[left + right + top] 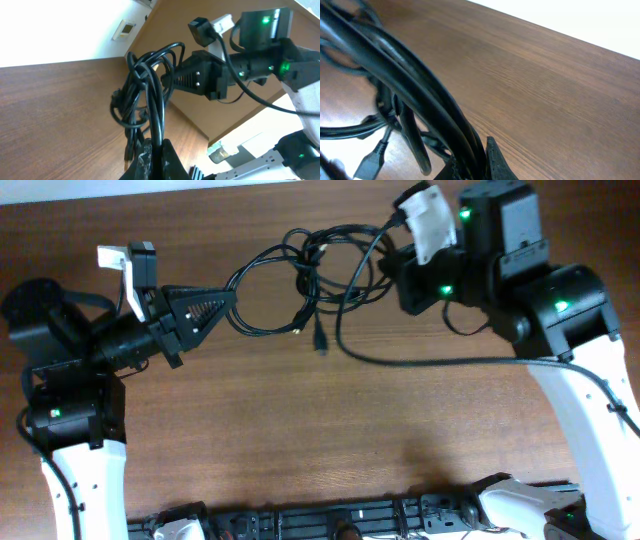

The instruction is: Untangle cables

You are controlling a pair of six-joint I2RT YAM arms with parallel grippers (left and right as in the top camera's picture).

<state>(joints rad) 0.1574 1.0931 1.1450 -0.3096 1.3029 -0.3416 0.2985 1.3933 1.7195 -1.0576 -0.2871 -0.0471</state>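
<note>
Broadly, the brown wooden surface (300, 440) carries nothing but the job itself. The left arm (80, 350) reaches in from one side and the right arm (560, 310) from the far corner, so the two face each other across the tangle.

Between them hang the cables (312, 270), in the upper middle of the surface. They are a knot of thin black cords, looped over and through one another, densest at the centre. A single wide loop trails out toward the left arm. From the left wrist view the bundle seems raised off the wood and drawn between the two holds. That is probably the point of the pose: pulling from opposite ends spreads the loops and shows where they cross.

The left gripper (228, 297) is clenched on the outer loop, with the strands pinched between its fingers (167, 159). The right gripper (385, 268) is likewise clamped on several strands at the other end of the knot, and they run straight through its tip in the right wrist view. Each hold sits at an edge of the tangle rather than in its middle, leaving the crossings free to slide.

Smallest are the plugs. One dark connector (320, 340) ends a cord below the knot, and whether it touches the wood is hard to tell. A flat plug (370, 162) shows low in the right wrist view.
</note>
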